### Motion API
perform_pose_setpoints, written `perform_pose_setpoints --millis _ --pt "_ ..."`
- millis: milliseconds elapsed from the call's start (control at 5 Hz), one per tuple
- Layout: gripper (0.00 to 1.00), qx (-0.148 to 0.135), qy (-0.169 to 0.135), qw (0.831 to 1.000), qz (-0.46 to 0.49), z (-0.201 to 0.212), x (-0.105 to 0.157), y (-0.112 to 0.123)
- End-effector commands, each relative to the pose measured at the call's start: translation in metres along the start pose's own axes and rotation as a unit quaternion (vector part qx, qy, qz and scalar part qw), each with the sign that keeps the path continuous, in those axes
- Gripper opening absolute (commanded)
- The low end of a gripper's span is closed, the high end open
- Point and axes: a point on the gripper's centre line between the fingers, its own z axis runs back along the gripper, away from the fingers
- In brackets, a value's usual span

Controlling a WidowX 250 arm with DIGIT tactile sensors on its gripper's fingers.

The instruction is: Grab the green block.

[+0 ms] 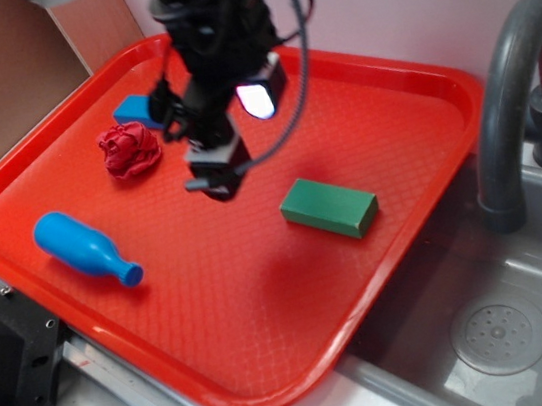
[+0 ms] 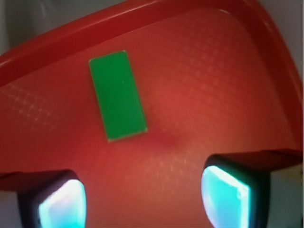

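The green block (image 1: 329,206) lies flat on the red tray (image 1: 271,344), right of the tray's middle. From the wrist camera the green block (image 2: 117,95) appears as a flat rectangle ahead of the fingers and a little left. My gripper (image 1: 216,183) hangs above the tray to the left of the block, apart from it. The gripper (image 2: 142,199) is open, with bare tray between its fingertips (image 2: 223,194).
A blue bottle-shaped toy (image 1: 86,249) lies at the tray's left. A red crumpled object (image 1: 128,148) and a small blue block (image 1: 137,111) sit at the back left, partly behind the arm. A grey faucet (image 1: 509,99) and sink (image 1: 501,332) stand to the right.
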Motion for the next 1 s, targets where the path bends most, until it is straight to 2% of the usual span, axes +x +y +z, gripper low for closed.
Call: perform_pose_setpoints --millis 0,600,800 --pt "1.0 0.013 0.025 0.999 -0.038 -0.018 0.029 -0.003" --pt "1.0 0.003 0.079 0.992 -0.093 -0.059 0.05 -0.026" --pt "0.0 0.006 0.096 0.992 -0.087 -0.066 0.052 -0.026"
